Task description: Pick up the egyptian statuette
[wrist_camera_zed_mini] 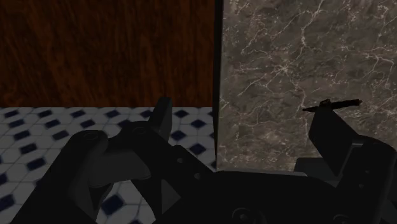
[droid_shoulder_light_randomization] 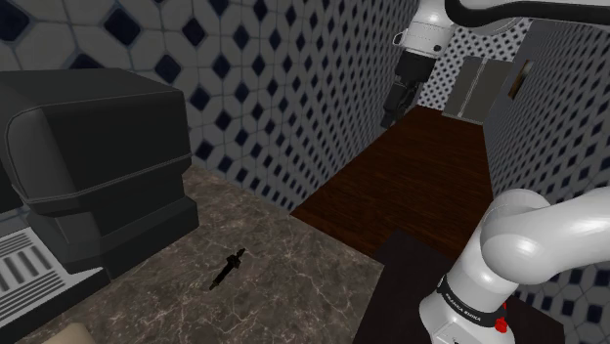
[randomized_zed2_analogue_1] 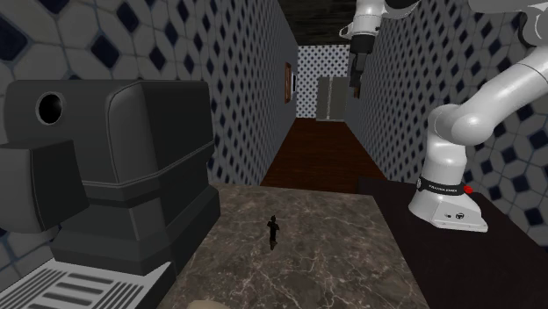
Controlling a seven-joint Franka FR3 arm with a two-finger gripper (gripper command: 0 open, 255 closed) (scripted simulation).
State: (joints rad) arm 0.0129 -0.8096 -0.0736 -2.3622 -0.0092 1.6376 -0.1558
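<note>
Jaws stood wide apart with nothing clasped. In the wrist view the gripper (wrist_camera_zed_mini: 242,118) looked down with its two fingers (wrist_camera_zed_mini: 162,121) separated. The statuette (wrist_camera_zed_mini: 332,105) showed as a thin dark sliver on the marbled counter (wrist_camera_zed_mini: 286,51), just past one fingertip and not between the pair. Wooden floor (wrist_camera_zed_mini: 102,51) lay beyond the other finger.

Shoulder view: the gripper (droid_shoulder_light_randomization: 395,104) was high up, well apart from the big dark machine (droid_shoulder_light_randomization: 93,166). The statuette (droid_shoulder_light_randomization: 227,270) sat near the machine's base, out on open counter.

Second exterior view: the statuette (randomized_zed2_analogue_1: 273,231) lay flat near the machine (randomized_zed2_analogue_1: 132,167), touching nothing else.

Judged: this was the approach, with the grasp not yet begun. The hand needed to move toward the machine until the figure was centred between the fingers, then descend straight. The piece looked slim and lay flat, so the fingers needed to close gently on its body, square to it, without nudging it toward the machine.
</note>
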